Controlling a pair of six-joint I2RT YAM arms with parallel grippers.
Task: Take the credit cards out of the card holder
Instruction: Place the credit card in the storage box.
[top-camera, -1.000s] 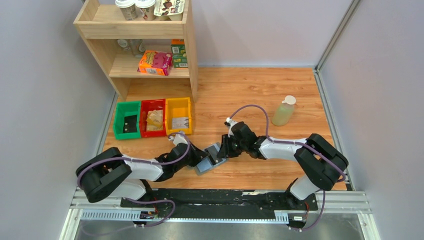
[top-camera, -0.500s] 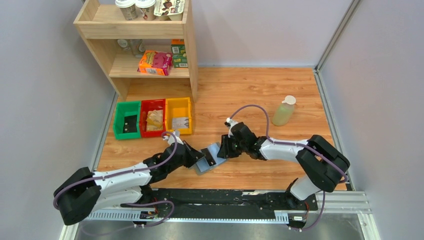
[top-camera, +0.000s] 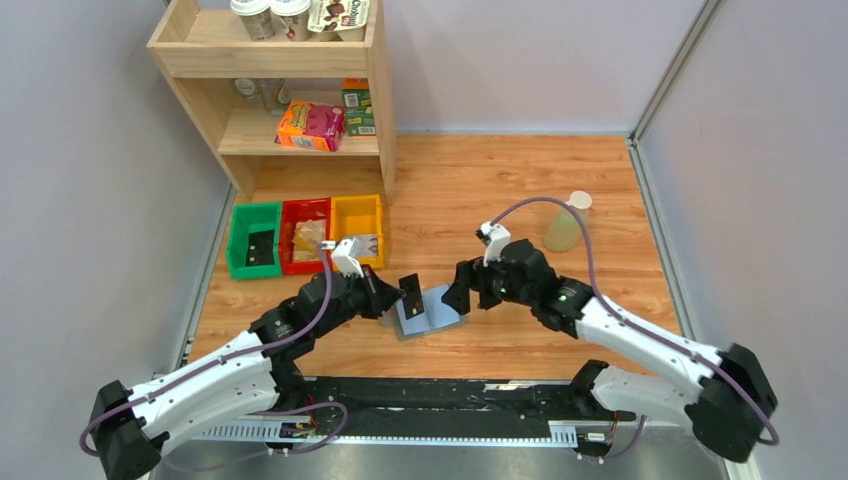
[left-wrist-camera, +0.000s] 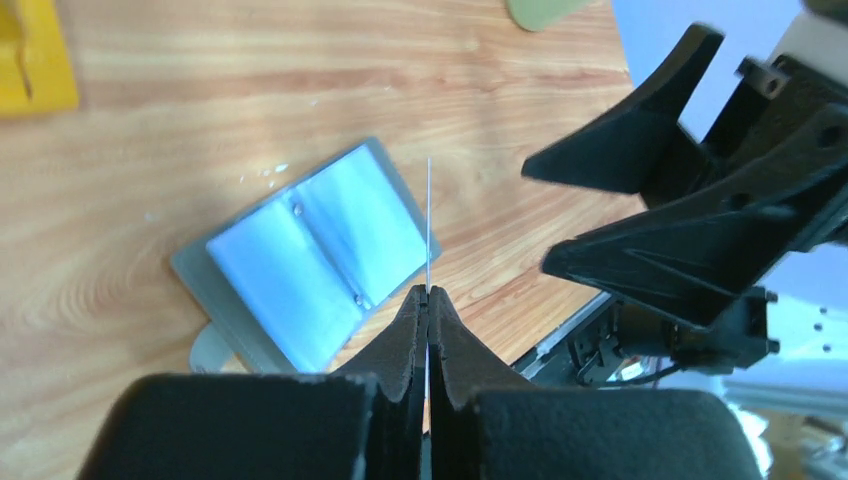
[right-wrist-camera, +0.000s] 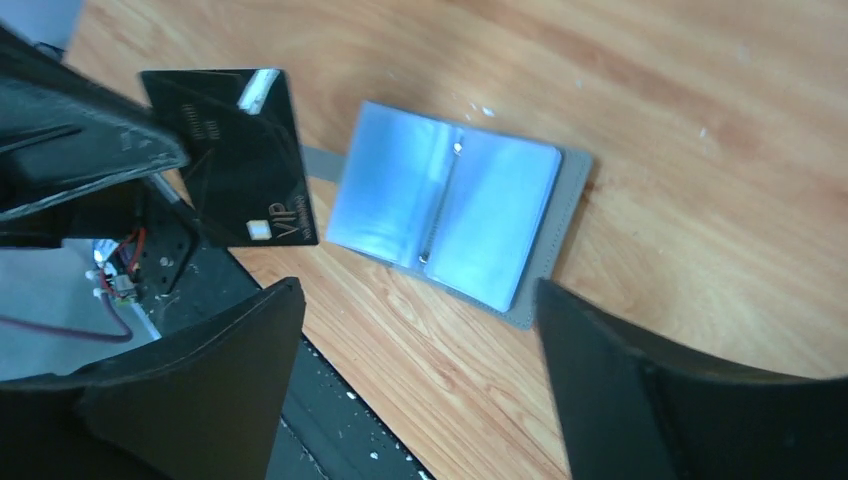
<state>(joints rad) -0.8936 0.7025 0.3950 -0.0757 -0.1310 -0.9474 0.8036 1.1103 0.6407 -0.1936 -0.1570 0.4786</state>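
The left gripper (left-wrist-camera: 428, 300) is pinched tight on a black card (right-wrist-camera: 232, 160), holding it on edge in the air above the wallet (right-wrist-camera: 450, 200). The wallet lies open and flat on the table (top-camera: 520, 190). The right gripper (top-camera: 462, 290) hangs wide open over it, holding nothing.

My overhead camera looks down from high behind the near edge, taking in the whole tabletop (top-camera: 480, 170). Each wrist camera sits close, angled down from opposite sides. All three share the open card holder (top-camera: 435, 312).

Black credit card (right-wrist-camera: 232, 152), perhaps gold-lettered, grey card holder (right-wrist-camera: 568, 215), pale-blue slots (right-wrist-camera: 385, 198)
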